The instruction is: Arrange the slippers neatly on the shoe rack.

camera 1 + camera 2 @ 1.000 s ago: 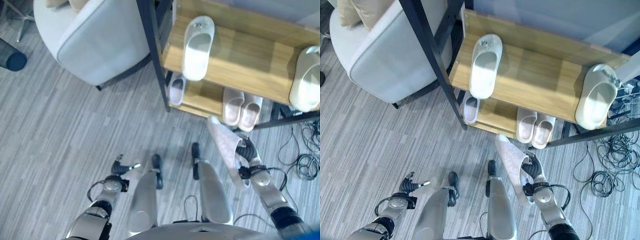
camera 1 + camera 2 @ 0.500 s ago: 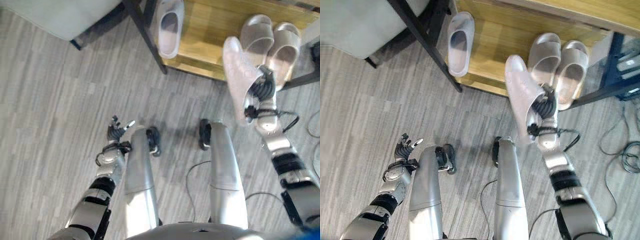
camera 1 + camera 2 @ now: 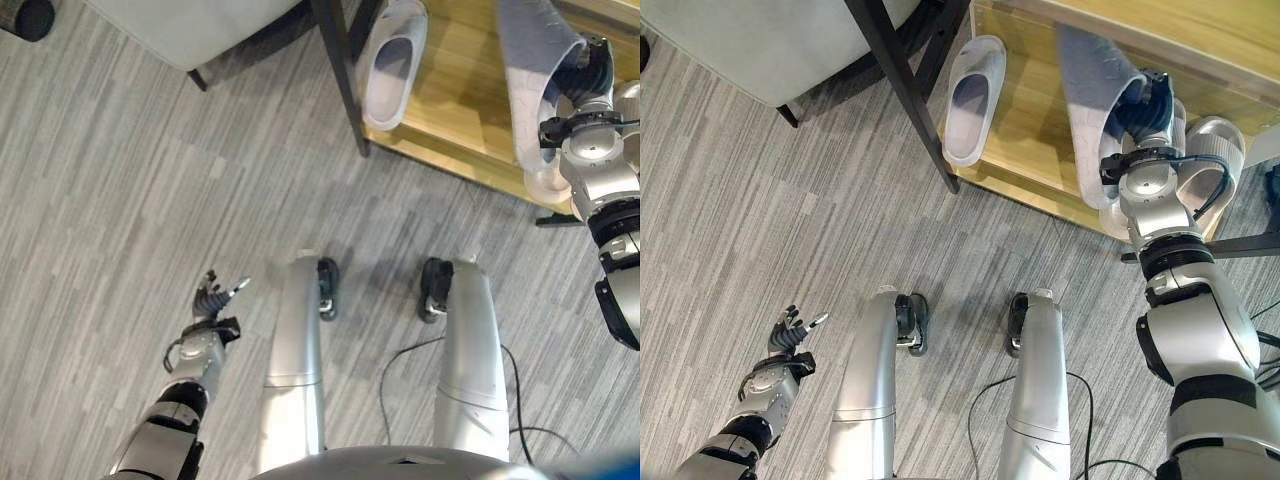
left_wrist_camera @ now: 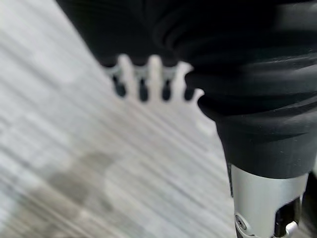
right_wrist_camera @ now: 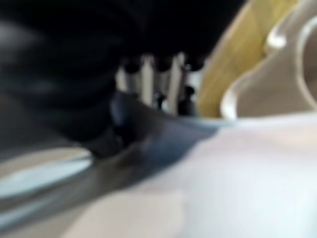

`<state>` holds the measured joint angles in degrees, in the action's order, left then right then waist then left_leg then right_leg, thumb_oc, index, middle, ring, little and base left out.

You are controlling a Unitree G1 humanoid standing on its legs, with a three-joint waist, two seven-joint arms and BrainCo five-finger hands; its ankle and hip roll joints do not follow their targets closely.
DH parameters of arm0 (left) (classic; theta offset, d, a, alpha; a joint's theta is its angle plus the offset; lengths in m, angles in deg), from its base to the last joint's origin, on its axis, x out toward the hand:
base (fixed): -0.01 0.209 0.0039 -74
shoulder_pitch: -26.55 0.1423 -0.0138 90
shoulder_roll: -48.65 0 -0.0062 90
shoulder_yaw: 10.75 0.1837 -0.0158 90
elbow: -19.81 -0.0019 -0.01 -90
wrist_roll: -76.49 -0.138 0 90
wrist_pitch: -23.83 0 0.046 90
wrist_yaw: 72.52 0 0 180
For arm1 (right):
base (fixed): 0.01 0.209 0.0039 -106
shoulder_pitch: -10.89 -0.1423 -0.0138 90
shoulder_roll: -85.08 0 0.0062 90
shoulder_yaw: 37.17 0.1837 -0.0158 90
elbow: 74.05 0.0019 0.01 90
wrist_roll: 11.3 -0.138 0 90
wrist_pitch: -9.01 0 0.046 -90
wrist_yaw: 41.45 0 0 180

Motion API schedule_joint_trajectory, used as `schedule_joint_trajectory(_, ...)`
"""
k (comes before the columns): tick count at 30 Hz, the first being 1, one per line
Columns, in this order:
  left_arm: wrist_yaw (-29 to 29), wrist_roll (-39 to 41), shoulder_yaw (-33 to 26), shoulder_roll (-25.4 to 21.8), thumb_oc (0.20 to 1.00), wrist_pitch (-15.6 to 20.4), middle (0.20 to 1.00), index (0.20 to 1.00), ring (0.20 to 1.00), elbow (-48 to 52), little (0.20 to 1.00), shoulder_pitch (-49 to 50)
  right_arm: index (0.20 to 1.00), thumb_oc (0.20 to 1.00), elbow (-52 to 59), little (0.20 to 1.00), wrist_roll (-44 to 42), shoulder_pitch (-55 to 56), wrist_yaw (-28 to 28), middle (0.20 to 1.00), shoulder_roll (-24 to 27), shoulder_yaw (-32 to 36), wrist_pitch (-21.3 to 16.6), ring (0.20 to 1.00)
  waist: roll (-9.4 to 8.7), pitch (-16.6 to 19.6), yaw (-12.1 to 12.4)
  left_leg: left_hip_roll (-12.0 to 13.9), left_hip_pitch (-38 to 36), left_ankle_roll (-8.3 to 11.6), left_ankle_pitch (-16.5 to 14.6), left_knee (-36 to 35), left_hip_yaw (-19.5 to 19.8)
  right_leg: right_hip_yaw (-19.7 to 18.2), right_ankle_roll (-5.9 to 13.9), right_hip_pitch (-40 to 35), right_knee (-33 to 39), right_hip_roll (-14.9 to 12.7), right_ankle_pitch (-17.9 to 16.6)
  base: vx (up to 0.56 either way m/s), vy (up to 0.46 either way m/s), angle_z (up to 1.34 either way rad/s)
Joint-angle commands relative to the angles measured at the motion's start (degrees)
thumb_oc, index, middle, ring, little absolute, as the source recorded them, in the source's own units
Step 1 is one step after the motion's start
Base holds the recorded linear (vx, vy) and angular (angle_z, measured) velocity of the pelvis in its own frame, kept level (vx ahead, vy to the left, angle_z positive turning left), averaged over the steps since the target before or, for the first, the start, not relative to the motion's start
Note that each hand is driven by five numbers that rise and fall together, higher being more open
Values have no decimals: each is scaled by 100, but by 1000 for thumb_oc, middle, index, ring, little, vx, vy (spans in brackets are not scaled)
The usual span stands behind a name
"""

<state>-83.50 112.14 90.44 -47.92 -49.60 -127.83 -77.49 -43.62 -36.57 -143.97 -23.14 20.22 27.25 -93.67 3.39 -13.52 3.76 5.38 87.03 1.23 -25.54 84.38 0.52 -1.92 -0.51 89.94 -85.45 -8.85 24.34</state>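
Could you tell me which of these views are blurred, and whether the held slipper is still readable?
Right wrist view: strongly blurred, the right hand and slipper smear into soft shapes. Left wrist view: floor streaked, the left hand soft. Both eye views: fairly clear; the slipper is slightly smeared over the shoe rack but readable.

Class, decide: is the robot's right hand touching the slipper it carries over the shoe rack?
Touching. In the right eye view the right hand has its fingers curled inside the slipper, gripping it.

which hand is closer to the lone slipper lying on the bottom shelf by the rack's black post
Right. The right hand holds another slipper over that shelf, beside the lone slipper. The left hand hangs low over the floor, well away.
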Motion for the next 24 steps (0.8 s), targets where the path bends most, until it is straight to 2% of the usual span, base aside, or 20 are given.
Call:
schedule_joint_trajectory(1,93,160,-65,-241,1000,102,1000,1000,1000,-231,1000,-62,200,200,-205,200,-773,-730,-16,200,160,-28,-105,200,-100,-5,-15,10,124,-67,42,-426,277,-357,225,-81,568,-187,-140,25,-1,9)
schedule_joint_trajectory(8,93,67,159,-291,1000,122,1000,1000,1000,-60,1000,-86,200,200,-741,200,-1415,-1229,-122,200,0,-106,-58,200,-53,38,53,-57,212,-48,197,-731,251,-327,252,-10,795,-208,-233,7,11,6)
schedule_joint_trajectory(13,45,-94,267,-415,1000,138,1000,1000,1000,-92,1000,-150,200,200,-1067,200,-1567,-1661,-248,200,-124,-352,60,200,-62,64,107,-74,257,-29,297,-949,257,-244,293,-10,991,-254,-329,-4,10,1)
schedule_joint_trajectory(14,-11,-109,400,-402,1000,113,1000,1000,1000,-172,1000,-334,200,200,-1320,200,-1670,-1889,-270,200,-360,-478,113,200,-108,80,110,-79,282,-15,355,-1034,255,-220,311,-10,1088,-250,-375,0,0,0)
schedule_joint_trajectory(15,-11,-109,399,-401,1000,113,1000,1000,1000,-175,1000,-337,231,231,-1325,231,-1672,-1895,-273,231,-360,-482,112,231,-107,79,109,-80,282,-15,357,-1036,254,-220,311,-10,1090,-250,-377,0,0,0)
schedule_joint_trajectory(16,-29,-111,415,-398,1000,111,1000,1000,1000,-217,1000,-390,382,382,-1402,382,-1710,-1904,-269,382,-408,-469,132,382,-111,81,106,-91,283,-14,370,-1053,254,-209,307,-16,1086,-249,-370,0,0,0)
schedule_joint_trajectory(17,-61,-110,447,-377,1000,86,1000,1000,1000,-301,1000,-469,1000,1000,-1498,1000,-1755,-1951,-237,1000,-486,-459,146,1000,-126,84,103,-97,283,-6,393,-1122,259,-200,305,-37,1126,-260,-367,-1,11,3)
schedule_joint_trajectory(24,-201,-170,536,-297,1000,37,1000,1000,1000,-502,1000,-602,1000,1000,-1753,1000,-1762,-1924,-140,1000,-845,-334,191,1000,-153,40,86,-112,284,4,464,-1193,240,-201,297,-32,1126,-243,-425,-1,2,1)
